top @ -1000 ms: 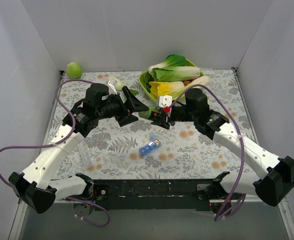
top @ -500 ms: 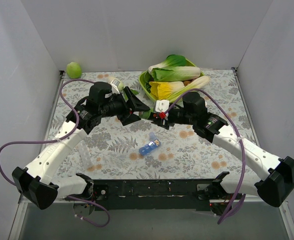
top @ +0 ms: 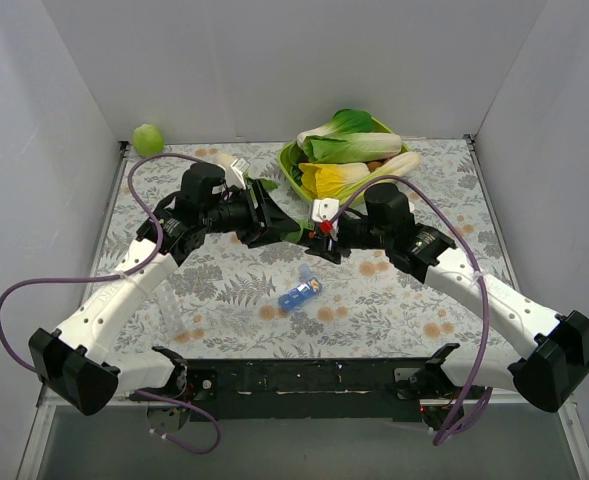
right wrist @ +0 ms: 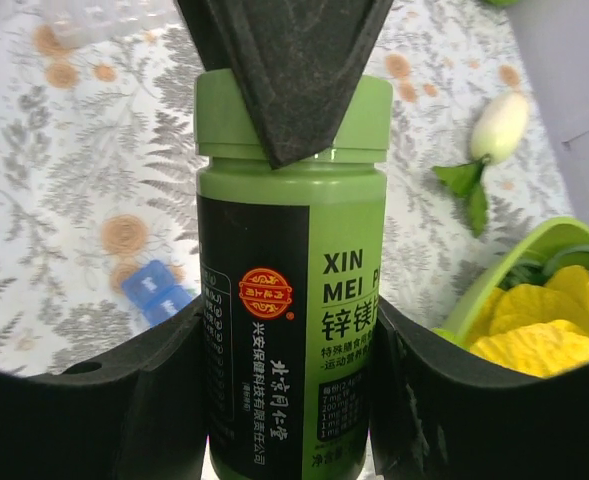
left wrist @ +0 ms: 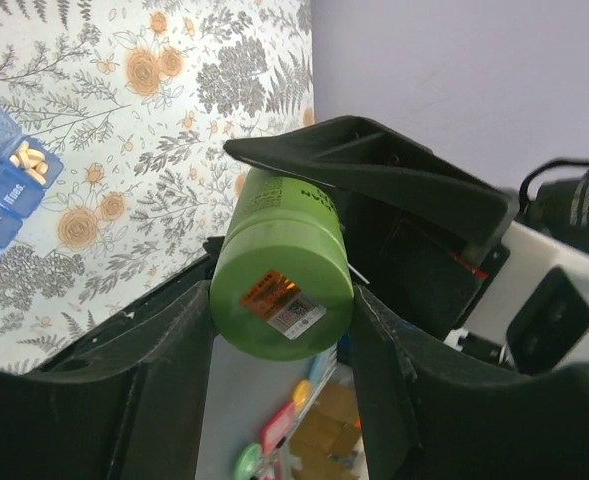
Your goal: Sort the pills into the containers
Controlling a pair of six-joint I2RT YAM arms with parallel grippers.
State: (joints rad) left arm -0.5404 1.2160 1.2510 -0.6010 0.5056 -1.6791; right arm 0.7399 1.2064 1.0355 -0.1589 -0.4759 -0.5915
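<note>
Your right gripper (right wrist: 292, 345) is closed to bottle width on the body of the green supplement bottle (right wrist: 274, 230). Your left gripper (left wrist: 282, 325) pinches the same bottle at its cap end. The blue strip pill box (top: 299, 294) lies on the floral tablecloth (top: 224, 300), nearer than both grippers. Tan pills (left wrist: 24, 158) show in one compartment.

Far edge of the floral tablecloth (top: 224, 300): a lime-green bowl (top: 288, 168) holding leafy vegetables — bok choy (top: 352, 142) beside a yellow-leaved head (top: 332, 178). A round green fruit (top: 148, 139) sits in the far left corner.
</note>
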